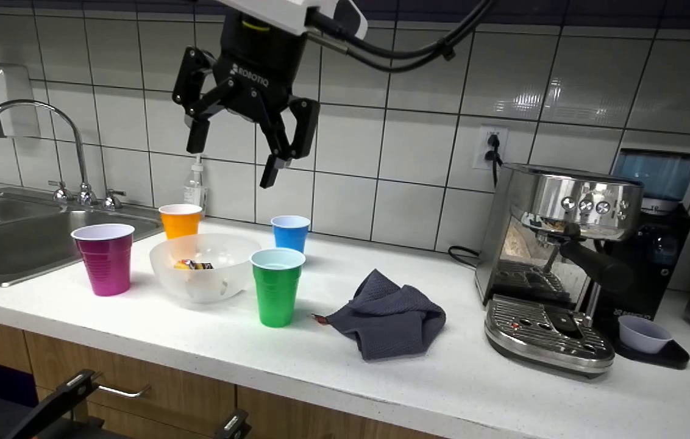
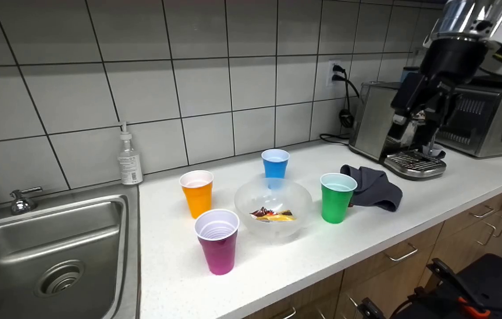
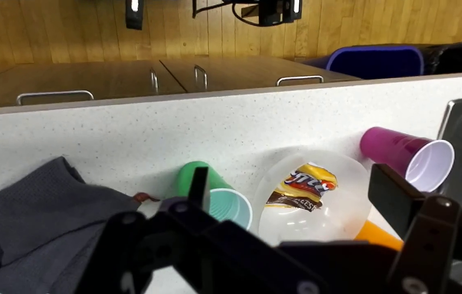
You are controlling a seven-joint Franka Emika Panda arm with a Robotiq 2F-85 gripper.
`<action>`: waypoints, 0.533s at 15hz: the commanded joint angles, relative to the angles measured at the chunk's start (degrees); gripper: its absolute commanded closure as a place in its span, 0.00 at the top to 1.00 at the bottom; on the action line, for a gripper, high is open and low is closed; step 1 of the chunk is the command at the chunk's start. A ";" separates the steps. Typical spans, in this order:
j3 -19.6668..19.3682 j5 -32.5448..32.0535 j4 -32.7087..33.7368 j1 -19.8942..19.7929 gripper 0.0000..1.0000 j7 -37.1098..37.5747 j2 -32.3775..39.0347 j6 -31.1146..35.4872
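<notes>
Where an exterior view runs to its lower edge, nearest items: wooden drawers (image 1: 186,390) beneath one white counter (image 1: 211,332). Lower centre: one green cup (image 1: 277,292), upright, just beside the right side of the bowl (image 1: 183,286); rightward, one dark grey cloth (image 1: 397,320), crumpled. Left of centre: one purple cup (image 1: 105,262), upright. Behind the bowl: one orange cup (image 1: 180,221) and one blue cup (image 1: 291,233), both upright; the four cups stand round it. Right: one steel coffee machine (image 1: 570,210) with black handle (image 1: 598,265). Farther, left: one steel sink (image 1: 22,250) with curved tap (image 1: 80,146). Against the tiled wall (image 1: 418,146): one clear pump bottle (image 1: 195,190), partly hidden by the orange cup.

Upper centre: one black gripper (image 1: 232,161), released, fingers spread wide, well above the counter.

Bowl: left of centre on the counter, upright, round, frosted and translucent, the orange cup's lower part showing faintly through its side; right of centre in the wrist view, between the gripper's fingers. Contents: one snack packet (image 3: 302,188), yellow with a brown band and printed lettering, lying inside, visible in both exterior views.
</notes>
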 commanded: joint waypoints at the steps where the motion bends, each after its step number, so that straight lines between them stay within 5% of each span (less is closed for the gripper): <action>1: 3.73 2.82 0.10 2.19 1.00 2.15 1.22 3.08; 8: 10.85 6.79 0.10 6.85 1.00 8.65 4.69 10.70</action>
